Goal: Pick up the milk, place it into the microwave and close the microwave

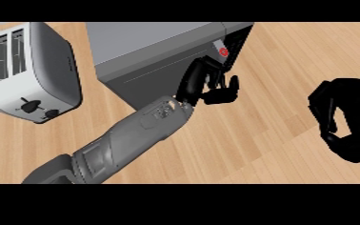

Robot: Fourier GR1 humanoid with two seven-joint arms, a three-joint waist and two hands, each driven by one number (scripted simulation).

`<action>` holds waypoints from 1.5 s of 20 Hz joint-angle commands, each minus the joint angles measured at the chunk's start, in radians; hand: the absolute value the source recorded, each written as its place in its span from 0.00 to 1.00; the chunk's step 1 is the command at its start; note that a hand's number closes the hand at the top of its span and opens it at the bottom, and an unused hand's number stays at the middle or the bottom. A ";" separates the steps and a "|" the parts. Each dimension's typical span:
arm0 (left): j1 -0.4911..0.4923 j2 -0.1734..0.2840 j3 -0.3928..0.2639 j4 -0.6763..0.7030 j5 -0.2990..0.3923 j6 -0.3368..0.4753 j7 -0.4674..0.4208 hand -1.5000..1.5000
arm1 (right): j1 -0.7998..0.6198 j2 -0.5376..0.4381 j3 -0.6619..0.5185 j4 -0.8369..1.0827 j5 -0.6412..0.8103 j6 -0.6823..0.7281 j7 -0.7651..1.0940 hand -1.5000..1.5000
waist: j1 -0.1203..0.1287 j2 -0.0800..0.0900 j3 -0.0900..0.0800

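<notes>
Fingers of the left robot hand [211, 86] curl against the grey microwave's [151, 47] front edge, holding nothing. Milk is nowhere visible. Right robot hand [337, 117] hangs relaxed and open at the right edge. A boxy silver toaster [38, 71] stands left on the wood-grain bench [281, 76].

Milk [222, 50] seemingly mostly hidden inside microwave [151, 57]

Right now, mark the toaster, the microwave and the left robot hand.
toaster [38, 71]: head view, on its grey side panel.
microwave [151, 40]: head view, on its grey top.
left robot hand [211, 88]: head view, on the black palm, by the microwave's front corner.
</notes>
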 commanded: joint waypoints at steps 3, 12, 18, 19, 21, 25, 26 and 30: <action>-0.095 -0.054 0.013 0.039 0.009 -0.008 -0.006 1.00 | 0.002 -0.009 0.032 -0.060 -0.019 0.077 -0.026 1.00 | -0.041 0.006 0.002; -0.088 -0.053 0.005 0.036 0.025 0.025 -0.023 1.00 | 0.006 -0.003 0.053 -0.143 -0.048 0.058 0.009 1.00 | -0.054 0.003 0.002; -0.055 -0.053 0.118 0.041 0.083 0.176 -0.057 1.00 | 0.035 0.000 0.059 -0.171 -0.058 0.041 0.028 1.00 | -0.013 -0.009 -0.004; -0.052 -0.054 0.044 0.091 0.074 0.116 0.026 1.00 | 0.065 -0.041 0.140 -0.178 -0.036 0.108 0.086 1.00 | -0.012 0.011 0.000; 0.004 -0.054 0.106 0.031 0.182 0.052 0.076 1.00 | 0.067 -0.038 0.163 -0.203 -0.040 0.106 0.103 1.00 | -0.013 0.032 -0.011; 0.042 -0.056 0.270 -0.029 0.313 0.025 0.026 1.00 | 0.117 -0.013 0.194 -0.230 -0.064 0.089 0.110 1.00 | 0.028 0.025 -0.017; 0.059 -0.057 0.283 -0.028 0.330 0.003 0.013 1.00 | 0.127 -0.004 0.206 -0.241 -0.066 0.078 0.117 1.00 | 0.038 0.025 -0.018; 0.088 -0.057 0.287 0.000 0.377 -0.064 -0.009 1.00 | 0.172 0.017 0.221 -0.279 -0.064 0.041 0.123 1.00 | 0.058 0.017 -0.014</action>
